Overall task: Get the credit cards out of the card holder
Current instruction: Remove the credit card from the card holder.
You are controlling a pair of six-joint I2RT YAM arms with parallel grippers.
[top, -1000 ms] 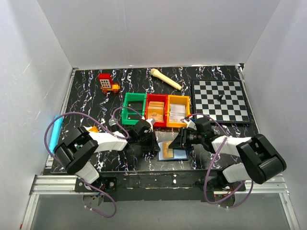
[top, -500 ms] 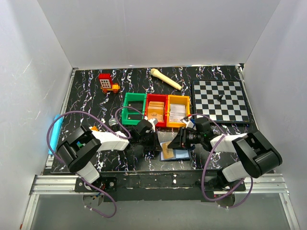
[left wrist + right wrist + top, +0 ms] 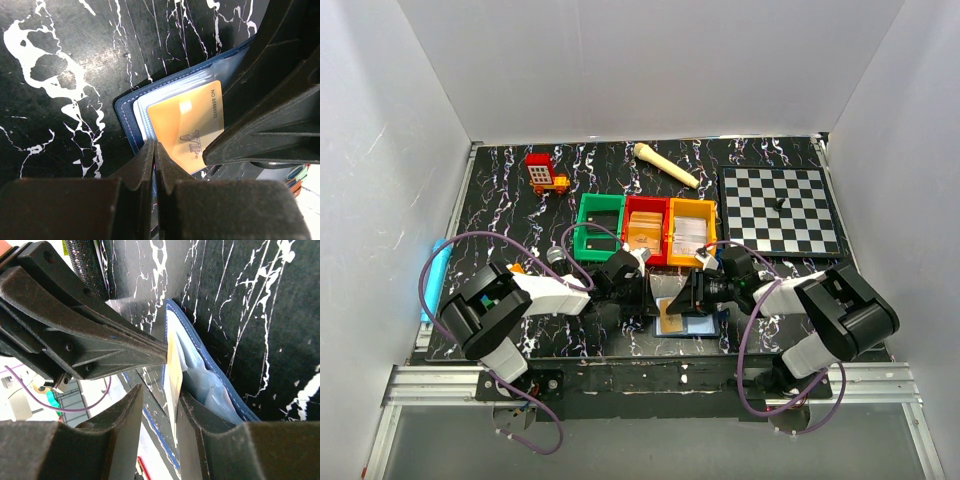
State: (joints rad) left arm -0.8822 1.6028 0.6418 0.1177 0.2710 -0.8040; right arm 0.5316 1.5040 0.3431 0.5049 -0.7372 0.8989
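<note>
I see the card holder (image 3: 704, 322) lying open and flat at the middle of the table's (image 3: 500, 200) near edge, its long axis along that edge and its inside facing up. An orange card (image 3: 187, 125) sits in its left half. My right gripper (image 3: 160, 397) straddles the card's edge, fingers apart. My left gripper (image 3: 154, 147) is closed, tips touching the holder's left edge. A red bin (image 3: 646, 201) stands just behind.

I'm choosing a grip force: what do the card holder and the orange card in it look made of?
The card holder: navy leather or imitation, matte, stitching along its edge; clear glossy plastic sleeves inside. The orange card: probably stiff plastic, smooth, faintly shiny, with printed lettering.
</note>
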